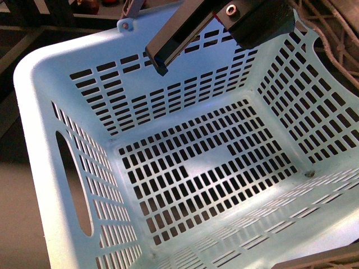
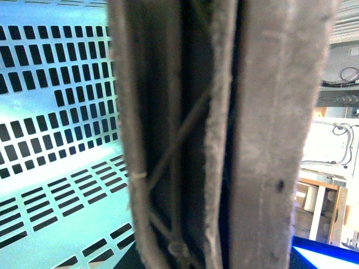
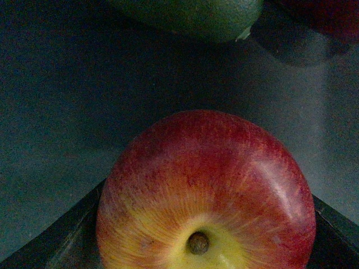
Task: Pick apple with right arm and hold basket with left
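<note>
Right pincer [image 3: 205, 241] spread wide, dark fingers [image 3: 61, 246] flanking the apple [image 3: 207, 190] seated between them; cannot tell whether clamped. Green fruit [image 3: 196, 17] beyond, on the dark table [image 3: 67, 112]. Left pincer [image 1: 162, 59] near the far wall of the basket [image 1: 33, 112]; opening unclear.

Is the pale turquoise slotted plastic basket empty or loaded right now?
Empty as far as visible: the front view shows the pale turquoise slotted plastic basket with a bare floor; its near edge is cropped.
</note>
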